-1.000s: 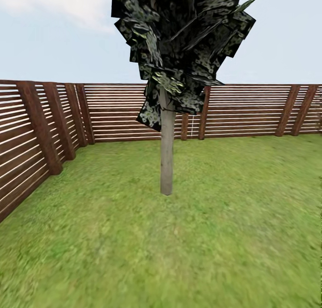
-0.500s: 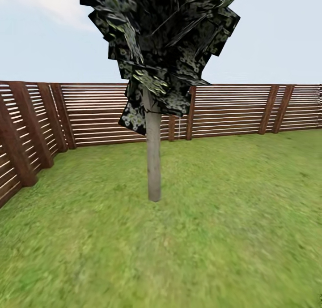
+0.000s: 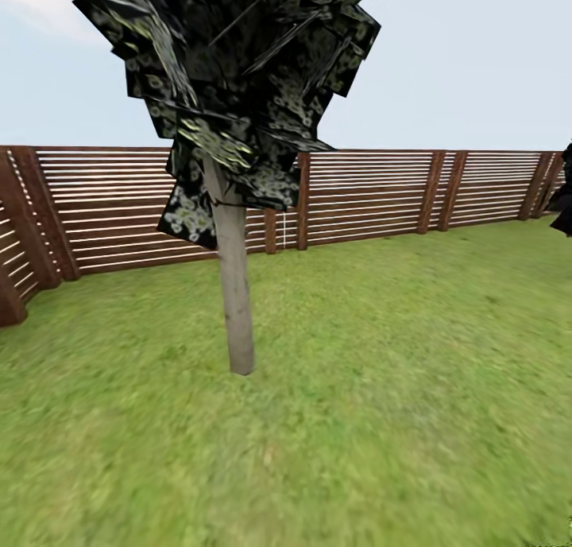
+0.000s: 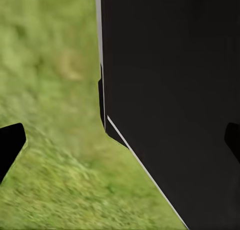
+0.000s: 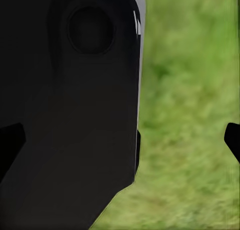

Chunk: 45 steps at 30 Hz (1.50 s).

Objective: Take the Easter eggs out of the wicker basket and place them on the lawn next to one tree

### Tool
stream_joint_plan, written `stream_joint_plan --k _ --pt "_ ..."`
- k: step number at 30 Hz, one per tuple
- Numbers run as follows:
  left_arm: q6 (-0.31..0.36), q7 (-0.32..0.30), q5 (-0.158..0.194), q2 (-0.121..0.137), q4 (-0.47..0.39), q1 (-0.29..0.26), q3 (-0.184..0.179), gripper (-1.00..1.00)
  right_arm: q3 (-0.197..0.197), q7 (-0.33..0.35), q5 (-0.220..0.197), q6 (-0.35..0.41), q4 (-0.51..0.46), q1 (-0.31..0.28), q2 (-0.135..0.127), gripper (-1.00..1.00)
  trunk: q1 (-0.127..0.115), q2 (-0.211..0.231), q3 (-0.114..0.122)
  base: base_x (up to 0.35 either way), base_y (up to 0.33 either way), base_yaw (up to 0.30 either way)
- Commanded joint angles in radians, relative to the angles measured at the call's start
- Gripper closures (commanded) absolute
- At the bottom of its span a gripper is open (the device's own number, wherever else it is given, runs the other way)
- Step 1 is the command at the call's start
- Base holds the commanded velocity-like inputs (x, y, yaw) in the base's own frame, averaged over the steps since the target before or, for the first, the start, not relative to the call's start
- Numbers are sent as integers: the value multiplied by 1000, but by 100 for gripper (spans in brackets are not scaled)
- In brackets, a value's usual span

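Lawn (image 3: 413, 388) spans the head view, ringed by one slatted fence (image 3: 365, 197). One tree (image 3: 236, 308) stands on the grass left of centre, trunk bare and leaning a little, dark crown above. One dark tree (image 3: 566, 201) is cut by the right edge. Each wrist camera looks down at grass past a black robot body panel (image 4: 175, 89). Left gripper (image 4: 120, 140): two fingertips at opposite frame edges, spread wide, nothing between them. Right gripper (image 5: 122, 140): two fingertips (image 5: 10, 140) likewise wide apart and empty.
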Motion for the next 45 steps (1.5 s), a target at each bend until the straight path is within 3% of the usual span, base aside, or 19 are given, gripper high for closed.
stream_joint_plan --k 1,45 --pt "-1 -1 0 0 -2 1 0 -100 0 0 1 0 2 -1 0 -100 1 0 -1 336 0 -300" --pt "-1 -1 0 1 -2 1 0 -100 0 0 1 0 2 -1 0 -100 1 0 -1 336 0 -300"
